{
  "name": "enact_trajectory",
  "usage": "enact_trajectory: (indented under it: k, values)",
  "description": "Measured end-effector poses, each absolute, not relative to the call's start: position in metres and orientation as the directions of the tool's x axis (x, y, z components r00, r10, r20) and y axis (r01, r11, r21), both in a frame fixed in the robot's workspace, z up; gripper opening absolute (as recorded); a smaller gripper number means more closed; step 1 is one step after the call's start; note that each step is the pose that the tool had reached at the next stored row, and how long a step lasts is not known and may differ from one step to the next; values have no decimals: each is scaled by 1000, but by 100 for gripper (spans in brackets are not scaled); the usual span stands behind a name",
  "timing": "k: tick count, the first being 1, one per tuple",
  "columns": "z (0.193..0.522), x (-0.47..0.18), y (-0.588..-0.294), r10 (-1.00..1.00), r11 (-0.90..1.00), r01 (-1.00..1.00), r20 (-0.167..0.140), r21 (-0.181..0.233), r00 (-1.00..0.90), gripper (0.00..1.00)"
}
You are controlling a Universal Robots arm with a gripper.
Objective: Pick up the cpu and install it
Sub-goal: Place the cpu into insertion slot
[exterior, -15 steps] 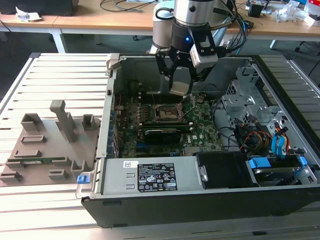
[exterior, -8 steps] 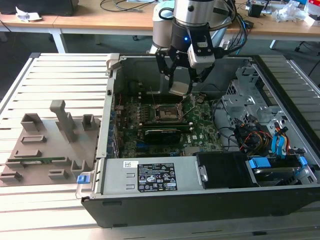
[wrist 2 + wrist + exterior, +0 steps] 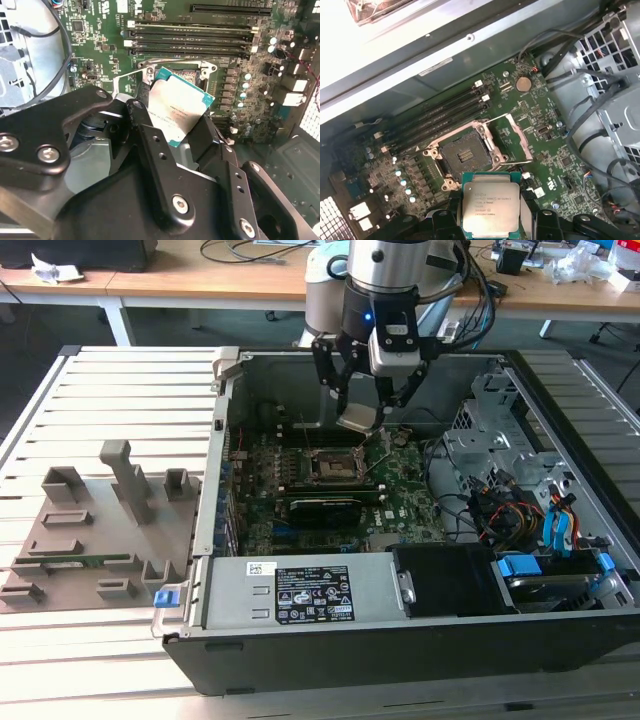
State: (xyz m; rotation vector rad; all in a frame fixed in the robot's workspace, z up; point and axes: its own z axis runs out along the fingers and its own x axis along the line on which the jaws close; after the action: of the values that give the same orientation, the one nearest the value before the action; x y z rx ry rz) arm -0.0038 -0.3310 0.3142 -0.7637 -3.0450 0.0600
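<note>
End effector [image 3: 364,412] clamped on cpu [image 3: 490,210], clear of open socket [image 3: 462,156]; tilted or offset seating could bend pins.

cpu [image 3: 360,419] | I see a flat square chip, dull silver top, thin green rim | tilted, pinched aloft in gripper [image 3: 362,412] | exterior view: 1 o'clock of open socket [image 3: 335,466], not seated

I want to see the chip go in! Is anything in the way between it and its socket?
Nothing visible is. The small silvery square cpu sits in the jaws of the black gripper, close above the dark square socket. The socket's bed looks bare, and its thin metal bracket is swung open to one side.
</note>
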Motion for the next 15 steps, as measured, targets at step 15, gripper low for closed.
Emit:
enact_trajectory:
  k: [15]
  values:
    - [314,-4,-331,599,800,599,-11,-43,-801,55]
